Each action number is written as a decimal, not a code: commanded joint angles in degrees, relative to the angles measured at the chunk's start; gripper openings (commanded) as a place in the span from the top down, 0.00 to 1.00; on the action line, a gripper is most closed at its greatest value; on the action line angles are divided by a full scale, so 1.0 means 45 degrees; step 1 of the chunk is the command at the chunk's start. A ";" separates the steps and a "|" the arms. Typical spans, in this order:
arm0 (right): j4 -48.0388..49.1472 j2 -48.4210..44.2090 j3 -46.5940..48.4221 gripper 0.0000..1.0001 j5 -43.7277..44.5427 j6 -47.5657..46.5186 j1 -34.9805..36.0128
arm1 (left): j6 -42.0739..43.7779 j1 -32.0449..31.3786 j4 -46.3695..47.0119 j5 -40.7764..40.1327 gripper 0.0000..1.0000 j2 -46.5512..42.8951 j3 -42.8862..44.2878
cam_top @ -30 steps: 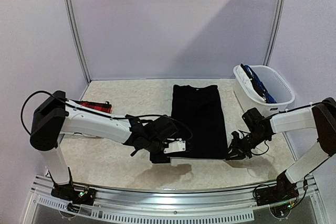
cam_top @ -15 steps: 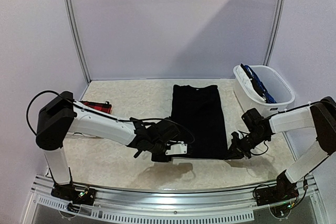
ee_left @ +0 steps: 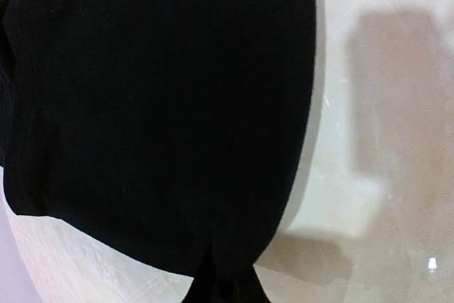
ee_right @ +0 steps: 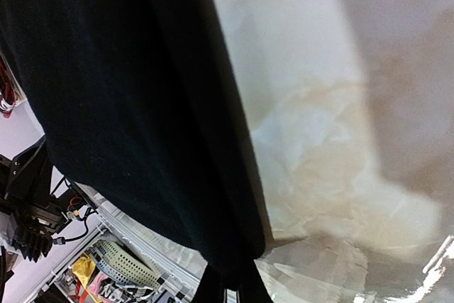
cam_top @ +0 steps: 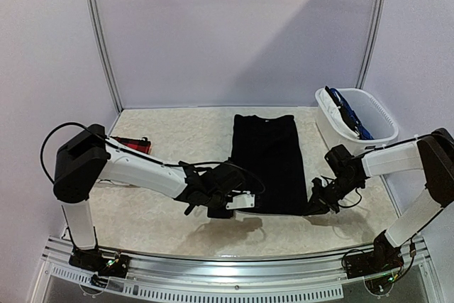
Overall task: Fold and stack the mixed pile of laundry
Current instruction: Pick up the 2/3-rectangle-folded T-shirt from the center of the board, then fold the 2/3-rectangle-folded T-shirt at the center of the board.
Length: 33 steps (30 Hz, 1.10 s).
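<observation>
black garment; white basket; red-black garment

A white plastic laundry basket stands at the far right of the beige marbled worktop, near the pale lilac wall.

Pale lilac walls, grey metal corner posts, mottled beige tabletop, perhaps marble-patterned.

Several garments are in view, among them one black garment, one red-black plaid garment and one blue garment, along with one white basket, one surface, and two arms, the left arm and the right arm, each bearing one tool, the left tool and the right tool.
</observation>
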 commanded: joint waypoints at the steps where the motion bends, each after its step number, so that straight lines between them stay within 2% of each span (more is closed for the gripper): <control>1: -0.1046 0.0096 0.0348 1.00 0.0939 -0.0414 -0.0069 | -0.0416 -0.0018 -0.0766 0.0249 1.00 0.0009 0.0020; 33: -0.6478 -0.4819 0.1387 1.00 0.0560 -0.1796 -0.0061 | -0.4850 -0.3056 -0.4503 -0.0876 1.00 -0.3220 0.1021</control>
